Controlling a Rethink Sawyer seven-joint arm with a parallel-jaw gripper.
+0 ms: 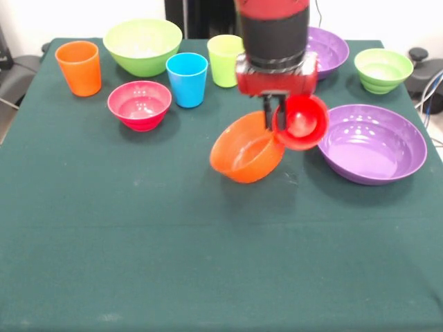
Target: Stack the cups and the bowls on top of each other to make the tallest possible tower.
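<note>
Nearest me the desk (138, 263) is bare green cloth. Just past that, my gripper (275, 114) is clenched on the rim of the red cup (302, 123), which hangs tipped on its side with its mouth facing me. It touches or overlaps the orange bowl (247, 147), which is itself tilted; whether the cup is propping it I can't tell. To the right sits a large purple bowl (372, 143), flat.

Further back are the pink bowl (140, 104), blue cup (187, 79), orange cup (79, 67), lime cup (225, 59), big lime bowl (142, 45), small green bowl (383, 69) and a second purple bowl (329, 48).

My worry: the rim pinch looks shallow, so the cup could swing or slip, and any sideways move may shake the bowl loose. No tower stands yet.
</note>
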